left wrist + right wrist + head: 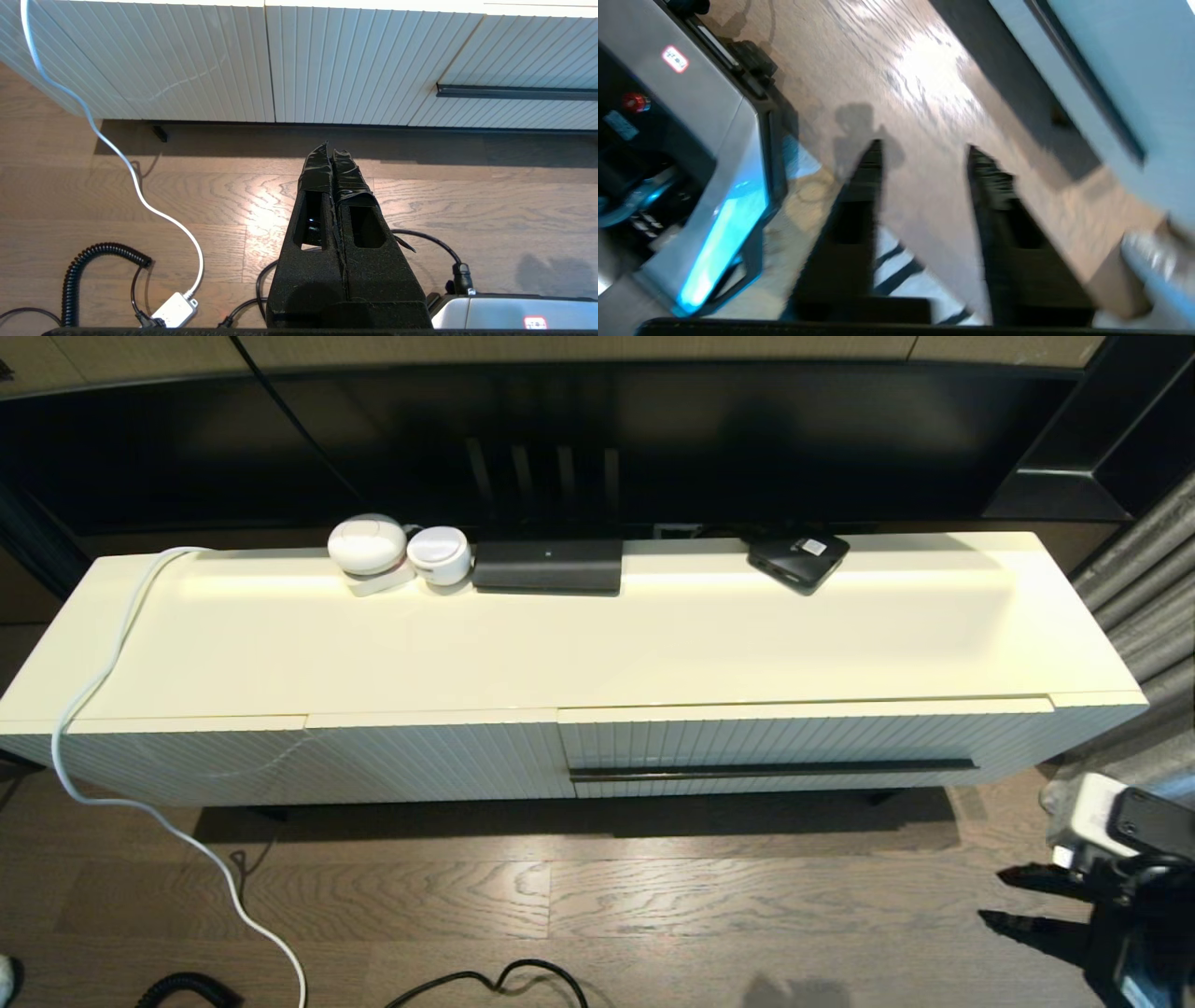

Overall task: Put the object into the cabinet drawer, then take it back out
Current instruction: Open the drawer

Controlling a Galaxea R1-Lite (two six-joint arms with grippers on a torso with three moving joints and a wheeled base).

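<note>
The cabinet drawer (803, 739) is the right half of the low cream cabinet, with a ribbed front and a long black bar handle (775, 770); it stands shut. My right gripper (997, 898) hovers low over the floor at the far right, in front of and below the drawer's right end. It is open, with nothing between its fingers (924, 151). The drawer front (1134, 70) shows beyond it. My left gripper (330, 150) is shut and empty, low over the floor before the cabinet's middle. Which thing on the cabinet top is the object I cannot tell.
On the cabinet top (597, 644), along the back edge, stand two white round devices (397, 553), a black box (547, 566) and a small black box (798, 558). A white cable (103, 709) hangs over the left end. Black cables (485, 982) lie on the wooden floor.
</note>
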